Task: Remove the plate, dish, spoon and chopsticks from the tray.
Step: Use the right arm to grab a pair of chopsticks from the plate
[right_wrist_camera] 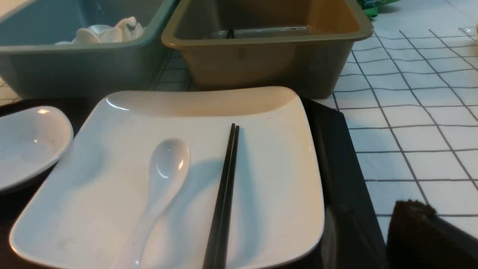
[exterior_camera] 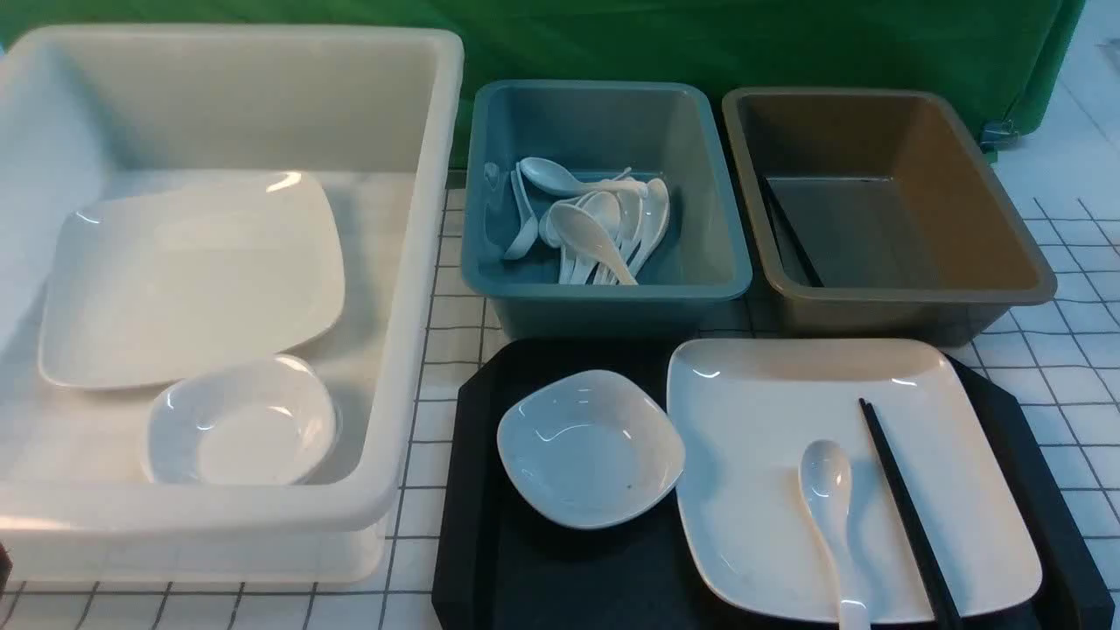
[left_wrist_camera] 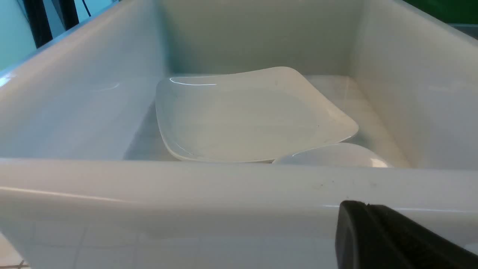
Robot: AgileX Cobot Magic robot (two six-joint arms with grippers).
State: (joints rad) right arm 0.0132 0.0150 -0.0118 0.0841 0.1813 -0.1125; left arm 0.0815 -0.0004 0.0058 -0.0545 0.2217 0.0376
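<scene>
The black tray [exterior_camera: 472,525] lies at the front right. On it sit the small white dish [exterior_camera: 591,446] and, to its right, the large white plate [exterior_camera: 770,455]. The white spoon [exterior_camera: 827,490] and the black chopsticks [exterior_camera: 906,516] lie side by side on the plate. The right wrist view shows the plate [right_wrist_camera: 280,168], spoon [right_wrist_camera: 164,175], chopsticks [right_wrist_camera: 226,186] and dish [right_wrist_camera: 26,145] from close by. One dark finger [right_wrist_camera: 414,216] of my right gripper shows beside the tray's edge. My left gripper [left_wrist_camera: 368,205] is shut and empty, just outside the white tub's near wall. Neither arm shows in the front view.
A large white tub [exterior_camera: 420,219] on the left holds another plate [exterior_camera: 192,271] and a bowl [exterior_camera: 241,420]. Behind the tray stand a blue bin [exterior_camera: 604,287] with several white spoons and a brown bin [exterior_camera: 910,296] with black sticks [exterior_camera: 792,236]. A gridded white cloth covers the table.
</scene>
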